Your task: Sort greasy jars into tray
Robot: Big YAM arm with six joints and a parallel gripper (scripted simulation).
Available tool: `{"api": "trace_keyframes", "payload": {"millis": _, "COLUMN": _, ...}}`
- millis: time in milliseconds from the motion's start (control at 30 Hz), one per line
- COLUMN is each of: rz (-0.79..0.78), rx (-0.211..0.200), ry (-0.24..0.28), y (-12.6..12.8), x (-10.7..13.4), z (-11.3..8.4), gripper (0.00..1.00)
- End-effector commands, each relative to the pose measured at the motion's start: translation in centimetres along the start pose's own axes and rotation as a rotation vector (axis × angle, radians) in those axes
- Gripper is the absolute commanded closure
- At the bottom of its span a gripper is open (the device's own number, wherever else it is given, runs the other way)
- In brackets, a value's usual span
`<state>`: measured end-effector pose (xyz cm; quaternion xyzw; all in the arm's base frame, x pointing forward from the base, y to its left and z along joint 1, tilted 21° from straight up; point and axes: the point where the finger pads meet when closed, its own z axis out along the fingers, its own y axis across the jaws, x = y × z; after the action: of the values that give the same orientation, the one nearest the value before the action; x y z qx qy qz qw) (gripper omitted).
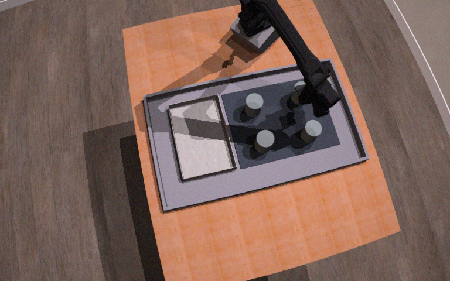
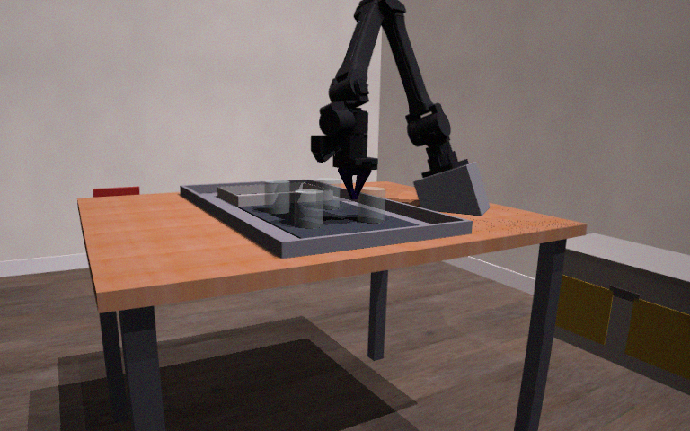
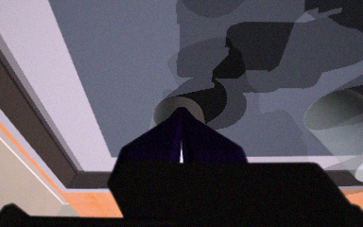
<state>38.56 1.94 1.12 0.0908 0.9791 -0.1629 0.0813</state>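
Observation:
Four pale glass jars stand mouth down on the dark mat [image 1: 282, 151] [image 3: 113, 71]. The back right jar [image 1: 299, 84] [image 2: 375, 206] is partly hidden by the arm in the top view. The back left jar [image 1: 254, 100] [image 3: 333, 111], front left jar [image 1: 265, 138] [image 2: 276, 197] and front right jar [image 1: 313, 128] [image 2: 308, 208] stand apart. My gripper [image 2: 353, 198] [image 3: 181, 113] is shut and empty. Its fingertips are close to the back right jar, near its top height; whether they touch is unclear. The white tray [image 1: 202, 158] beside the mat holds no jar.
The steel table top [image 1: 265, 178] has a raised rim. The arm's grey base block [image 1: 258, 41] [image 2: 450, 190] stands on the wooden table [image 1: 282, 232] behind it. Jars stand to the left and front of the gripper.

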Motion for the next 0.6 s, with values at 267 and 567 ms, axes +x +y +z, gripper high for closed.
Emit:
{"api": "trace_keyframes", "payload": {"millis": 267, "rz": 0.002, "rx": -0.008, "ry": -0.015, "y": 0.26, "x": -1.69, "z": -0.56, "gripper": 1.00}}
{"api": "trace_keyframes", "payload": {"millis": 567, "rz": 0.002, "rx": -0.008, "ry": -0.015, "y": 0.26, "x": -1.69, "z": -0.56, "gripper": 1.00}}
